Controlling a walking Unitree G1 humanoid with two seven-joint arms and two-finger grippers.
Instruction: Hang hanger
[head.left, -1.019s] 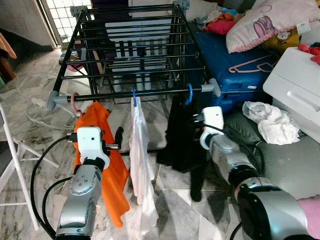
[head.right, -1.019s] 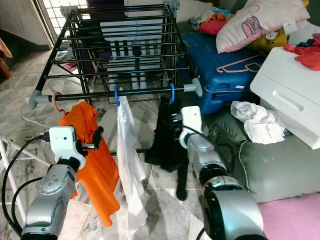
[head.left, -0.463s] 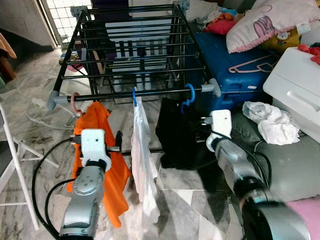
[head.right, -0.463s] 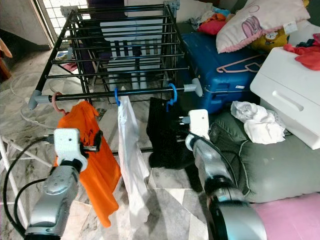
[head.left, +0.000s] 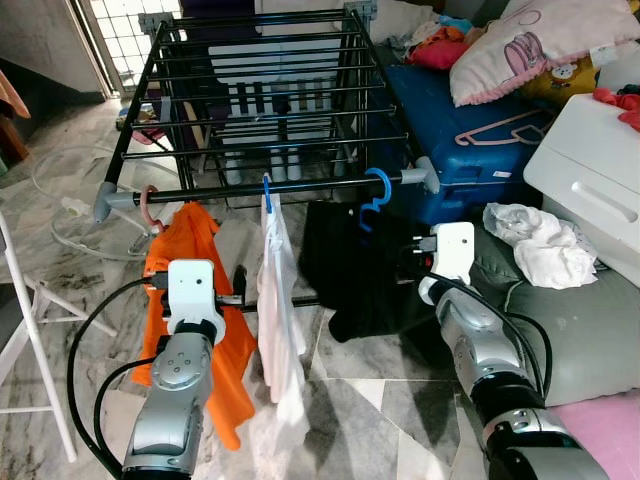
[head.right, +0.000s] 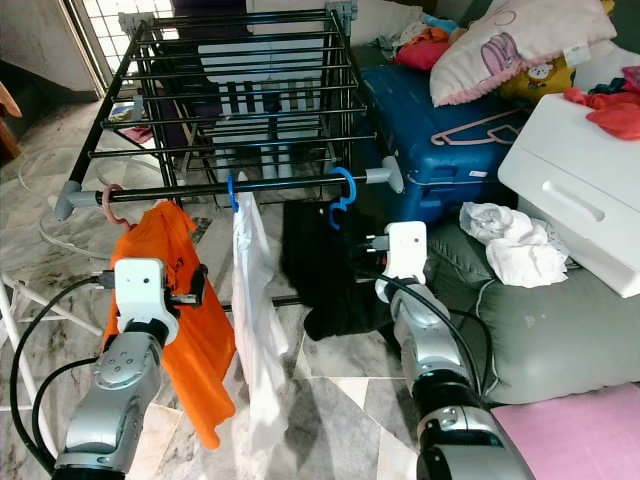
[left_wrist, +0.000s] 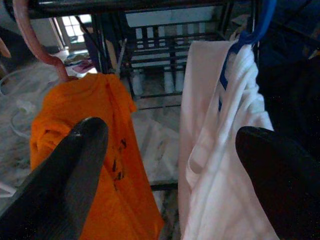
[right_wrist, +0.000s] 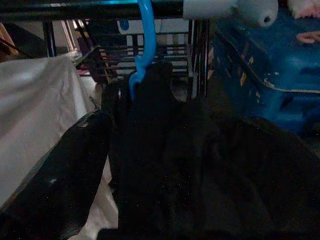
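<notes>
at frame centre the blue hanger (head.left: 374, 192) with a black garment (head.left: 355, 265) hooks the rack's front bar (head.left: 300, 186). right gripper (head.left: 412, 262) beside the garment, jaws unclear; left gripper (left_wrist: 170, 165) jaws apart.

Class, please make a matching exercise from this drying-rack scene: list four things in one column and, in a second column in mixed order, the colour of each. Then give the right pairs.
Things:
1. Garment on the pink hanger
2. Garment in the middle of the rail
3. Garment on the blue hanger by the right gripper
4. Suitcase beside the rack

Colours:
A. black
B. blue
C. orange
D. white

Pairs: 1-C, 2-D, 3-A, 4-B
</notes>
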